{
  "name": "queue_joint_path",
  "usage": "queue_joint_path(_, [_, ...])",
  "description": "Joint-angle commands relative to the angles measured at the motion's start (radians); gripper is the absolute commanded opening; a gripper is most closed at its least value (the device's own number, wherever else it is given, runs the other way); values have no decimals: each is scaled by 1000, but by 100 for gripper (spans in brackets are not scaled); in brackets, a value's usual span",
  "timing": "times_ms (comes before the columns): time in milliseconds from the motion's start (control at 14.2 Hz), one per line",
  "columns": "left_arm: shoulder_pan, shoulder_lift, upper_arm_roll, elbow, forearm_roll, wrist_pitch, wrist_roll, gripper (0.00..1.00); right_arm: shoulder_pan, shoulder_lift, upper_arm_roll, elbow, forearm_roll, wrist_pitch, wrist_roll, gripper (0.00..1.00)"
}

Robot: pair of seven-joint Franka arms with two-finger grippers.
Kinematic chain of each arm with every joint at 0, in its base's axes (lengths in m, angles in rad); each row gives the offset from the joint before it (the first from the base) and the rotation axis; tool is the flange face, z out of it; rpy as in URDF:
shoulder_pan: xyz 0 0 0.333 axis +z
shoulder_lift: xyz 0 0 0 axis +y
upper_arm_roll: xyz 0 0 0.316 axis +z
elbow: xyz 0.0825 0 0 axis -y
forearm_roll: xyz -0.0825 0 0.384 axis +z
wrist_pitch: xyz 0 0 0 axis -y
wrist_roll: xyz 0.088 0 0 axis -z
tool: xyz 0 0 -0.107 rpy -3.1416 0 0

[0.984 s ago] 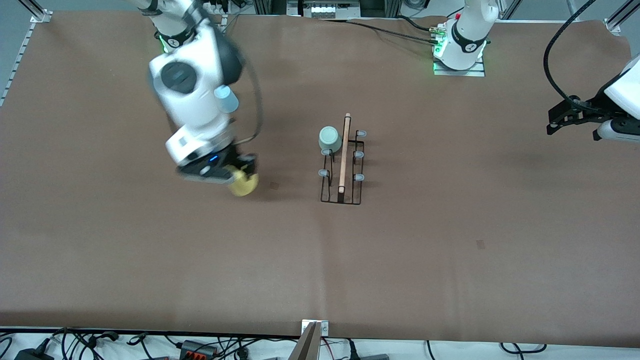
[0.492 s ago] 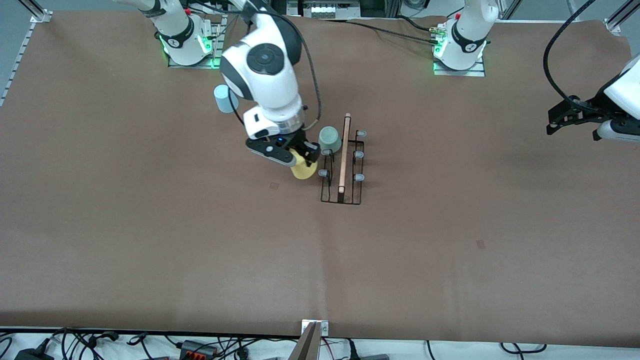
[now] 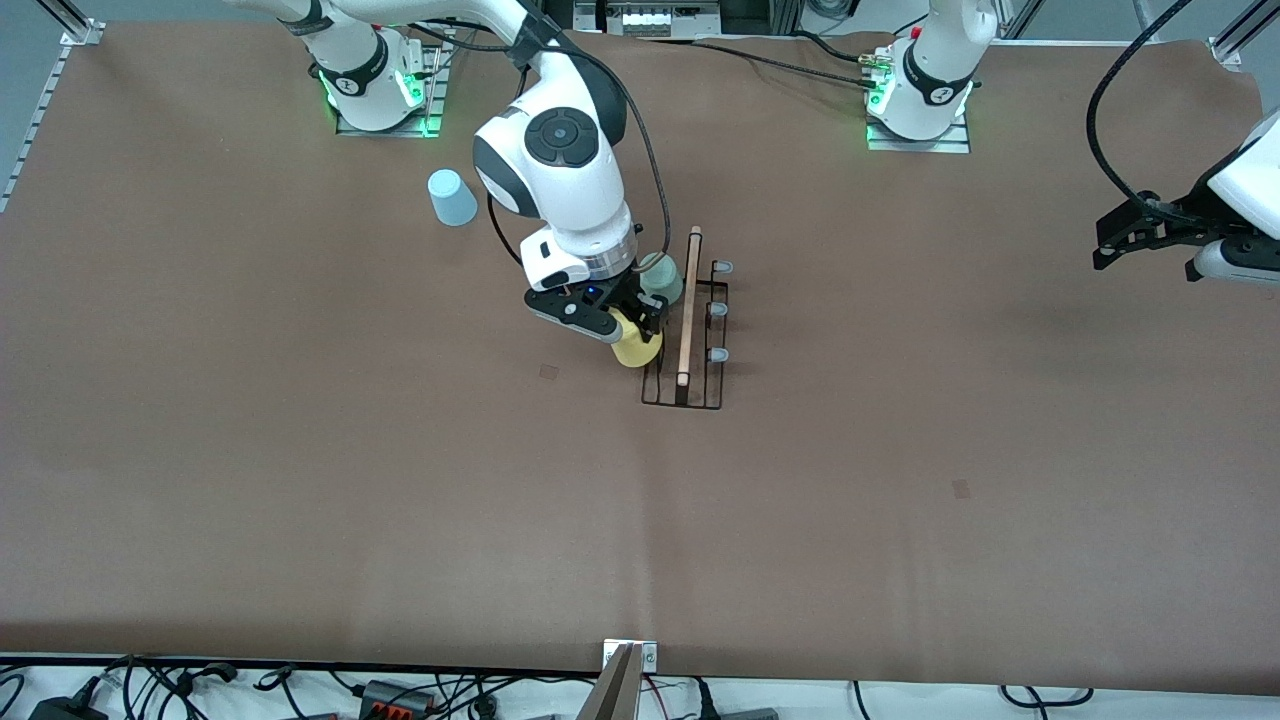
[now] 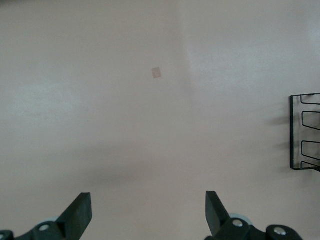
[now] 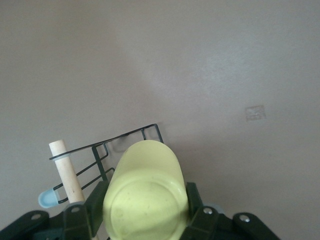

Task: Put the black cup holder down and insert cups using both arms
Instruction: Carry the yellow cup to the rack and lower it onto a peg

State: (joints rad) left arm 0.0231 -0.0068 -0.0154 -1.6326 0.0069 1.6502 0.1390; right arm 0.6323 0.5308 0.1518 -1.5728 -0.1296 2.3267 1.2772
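Observation:
The black cup holder stands mid-table with its wooden rod handle and pale-blue-capped prongs. A mint green cup sits upside down on a prong at the robots' end of the rack, partly hidden by the right arm. My right gripper is shut on the yellow cup, holding it over the rack's prong row on the right arm's side. The right wrist view shows the yellow cup between the fingers with the rack below. My left gripper is open and empty, up at the left arm's end.
The light blue cup stands upside down on the table toward the right arm's base. The rack's end shows at the edge of the left wrist view. Cables lie along the front edge.
My right gripper carried the yellow cup from the right arm's side of the table over to the rack. The left arm has not moved.

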Motion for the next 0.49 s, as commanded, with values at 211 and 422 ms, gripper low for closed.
queue_joint_path(211, [4, -5, 3, -7, -2, 2, 14, 100, 23, 44, -8, 28, -12, 42, 33, 51])
queue_joint_path(422, [4, -5, 3, -7, -2, 2, 14, 100, 26, 45, -15, 30, -28, 40, 16, 100])
